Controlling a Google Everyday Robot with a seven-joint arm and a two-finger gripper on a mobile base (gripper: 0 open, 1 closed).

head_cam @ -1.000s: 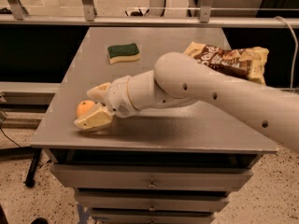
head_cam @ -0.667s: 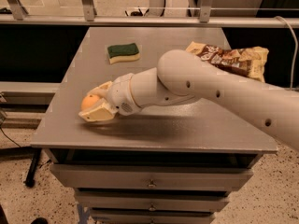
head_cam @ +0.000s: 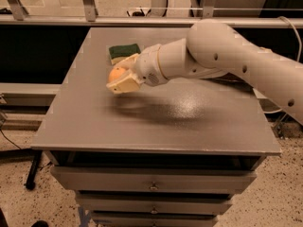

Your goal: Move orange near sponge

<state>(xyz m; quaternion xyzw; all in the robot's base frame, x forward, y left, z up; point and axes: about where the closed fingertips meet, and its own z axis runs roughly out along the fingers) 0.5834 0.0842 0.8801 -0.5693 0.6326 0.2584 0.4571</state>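
Moved since 0.7 s earlier: orange [head_cam: 116, 73] and gripper [head_cam: 114, 77], carried from the front-left part of the table [head_cam: 189, 126] toward its back, closer to the sponge.

Item 1, orange. Small round fruit, held between the 2 cream fingers [head_cam: 124, 85], which were closed on it from the front and back. It appeared to be lifted clear of the surface, judging by the soft shadow lying on the tabletop in front of it, probably so that it could travel without rolling or dragging.

Item 2, gripper. It was positioned over the left-back part of the table, pointing left, just in front of the sponge.

Item 3, sponge [head_cam: 124, 52]. Dark green top over a pale yellow base, lying flat near the back-left of the table, just behind the gripper. Whether the back finger touched it could not be told.

Item 4, robot arm [head_cam: 227, 56]. Thick white links reaching in from the right, low across the back of the table, the posture suited to a short carry.

Judgement: transport nearly done; lowering and release beside the sponge remained. Risk: the orange rolling away once freed, or the finger nudging the sponge.
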